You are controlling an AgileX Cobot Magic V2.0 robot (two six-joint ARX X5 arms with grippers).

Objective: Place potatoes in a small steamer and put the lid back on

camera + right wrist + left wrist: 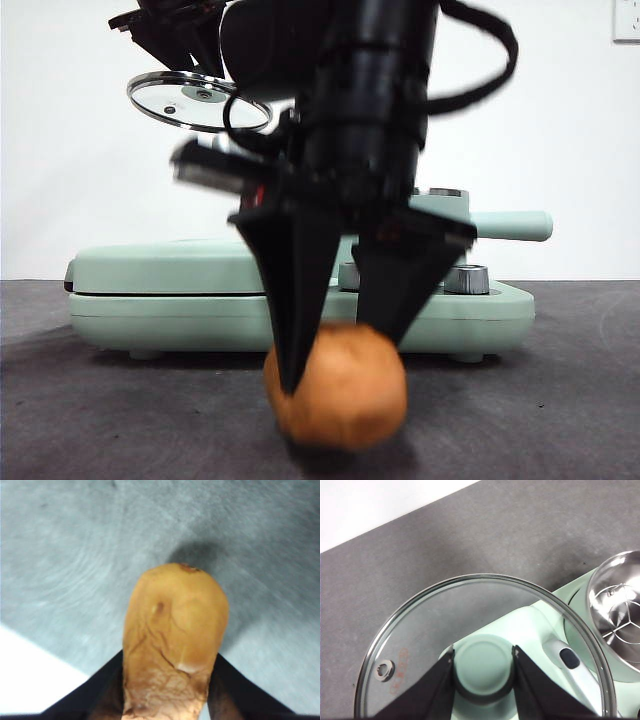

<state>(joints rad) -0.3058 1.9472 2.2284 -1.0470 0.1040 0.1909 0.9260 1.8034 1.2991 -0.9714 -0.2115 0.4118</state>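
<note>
— Nearest sits one potato (337,385), low over the table (100,420) in front of the griddle (180,290), the right gripper (340,350) clamped across its middle. Firm, rough-skinned; I'd judge it won't slip.

— And the left gripper (483,672)?

— Closed on the knob of one glass lid (420,630), breakable, held high. One steamer (620,605) stands open.

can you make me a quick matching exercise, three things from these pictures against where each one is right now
Things:
1. potato
2. lid
3. small steamer

Places:
a. held up in the air by its knob in the left gripper
b. uncovered, its steel inside showing
c. low at the dark table, between the jaws of the right gripper

Pairs: 1-c, 2-a, 3-b
</note>
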